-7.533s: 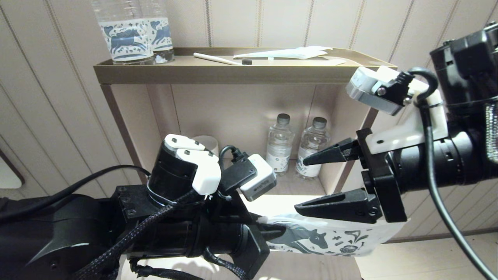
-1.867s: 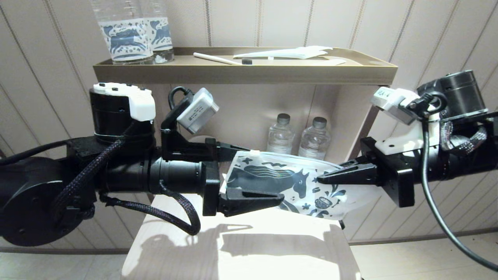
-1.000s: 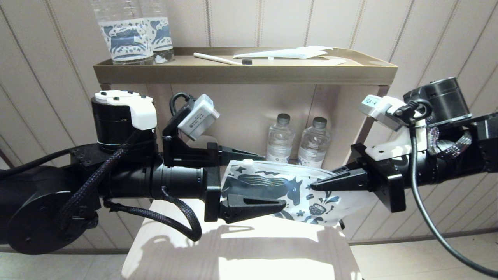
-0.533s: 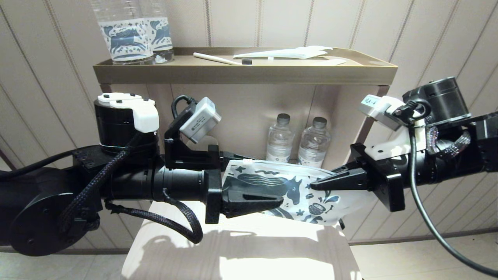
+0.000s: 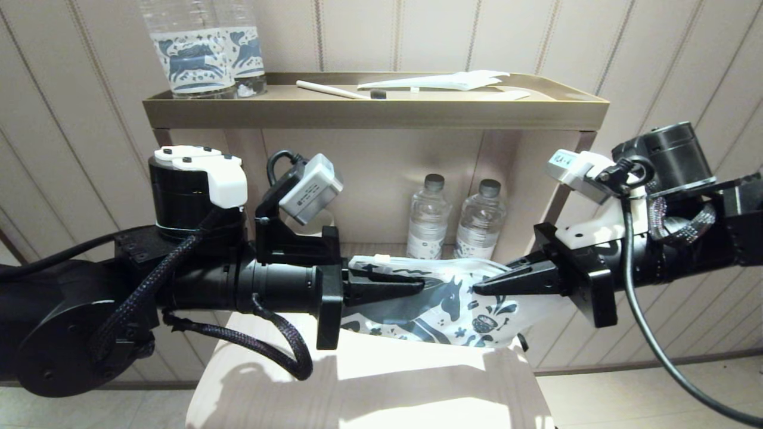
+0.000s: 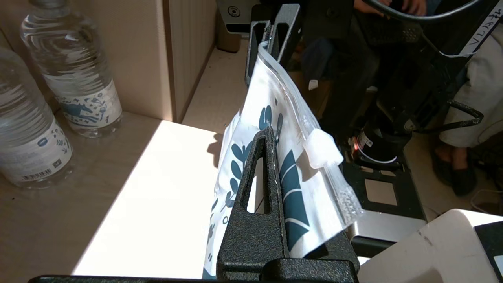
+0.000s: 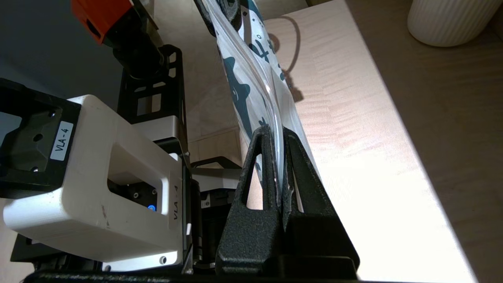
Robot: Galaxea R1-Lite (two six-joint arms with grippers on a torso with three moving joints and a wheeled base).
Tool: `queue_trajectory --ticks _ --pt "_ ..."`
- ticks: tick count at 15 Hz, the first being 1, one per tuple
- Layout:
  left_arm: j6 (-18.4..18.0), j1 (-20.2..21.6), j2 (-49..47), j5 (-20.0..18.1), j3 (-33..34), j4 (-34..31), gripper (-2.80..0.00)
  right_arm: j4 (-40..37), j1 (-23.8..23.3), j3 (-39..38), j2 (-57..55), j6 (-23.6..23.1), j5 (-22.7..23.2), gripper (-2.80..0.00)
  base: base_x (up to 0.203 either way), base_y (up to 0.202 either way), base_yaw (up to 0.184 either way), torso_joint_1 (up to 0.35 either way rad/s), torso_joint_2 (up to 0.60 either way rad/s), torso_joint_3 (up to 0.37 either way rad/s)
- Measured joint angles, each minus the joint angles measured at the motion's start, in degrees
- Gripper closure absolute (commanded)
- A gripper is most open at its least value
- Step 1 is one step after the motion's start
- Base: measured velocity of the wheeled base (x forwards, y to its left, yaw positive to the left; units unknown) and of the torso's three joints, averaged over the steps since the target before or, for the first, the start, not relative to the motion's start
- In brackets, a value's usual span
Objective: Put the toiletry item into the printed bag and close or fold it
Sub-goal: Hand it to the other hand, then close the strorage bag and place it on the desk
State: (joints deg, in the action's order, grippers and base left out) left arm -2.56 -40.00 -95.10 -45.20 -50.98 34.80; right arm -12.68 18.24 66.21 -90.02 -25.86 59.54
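Observation:
The printed bag (image 5: 444,304), white with dark blue horse and leaf motifs, hangs stretched between my two grippers above the pale table. My left gripper (image 5: 417,286) is shut on its left end, just below the zip strip with its white slider (image 6: 322,147). In the left wrist view one finger (image 6: 261,177) lies over the bag (image 6: 298,169) and the other is hidden behind it. My right gripper (image 5: 481,288) is shut on the bag's right part; its jaws pinch the bag (image 7: 243,90) edge-on. The pale-handled toothbrush lies on the gold tray.
A gold tray (image 5: 375,113) on top of the shelf holds two large bottles (image 5: 202,47), a cream-handled toothbrush (image 5: 334,90) and a plain white wrapper (image 5: 447,80). Two small water bottles (image 5: 428,217) stand in the niche behind the bag. A white ribbed cup (image 7: 452,17) stands beside them. The table (image 5: 369,387) lies below.
My left gripper, open around the bag's left end half a second ago, has shut on it. The bag has sunk slightly and now hangs flatter between the two grippers.

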Motion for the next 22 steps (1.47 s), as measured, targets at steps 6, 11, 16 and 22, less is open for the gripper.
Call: queue_trajectory --ticks 6,11,16,22 --pt "-0.07 0.00 0.00 0.01 0.16 -0.05 0.00 -0.13 0.00 -0.04 -0.04 -0.16 -0.06 0.00 0.000 0.000 0.000 0.000 0.00 0.000" --pt "-0.47 -0.03 -1.18 0.00 0.46 -0.05 0.00 0.58 0.11 0.02 0.21 -0.01 -0.61 -2.80 0.000 0.000 0.000 0.000 0.00 0.000" --pt "-1.84 -3.29 -5.10 0.72 0.28 -0.84 0.00 0.78 0.71 0.68 1.91 0.20 -0.50 -2.80 0.000 0.000 0.000 0.000 0.00 0.000" --pt "-1.71 -3.79 -6.22 2.55 -0.83 -0.66 0.00 0.30 9.36 5.71 -0.70 2.05 -7.63 -2.80 0.000 0.000 0.000 0.000 0.00 0.000"
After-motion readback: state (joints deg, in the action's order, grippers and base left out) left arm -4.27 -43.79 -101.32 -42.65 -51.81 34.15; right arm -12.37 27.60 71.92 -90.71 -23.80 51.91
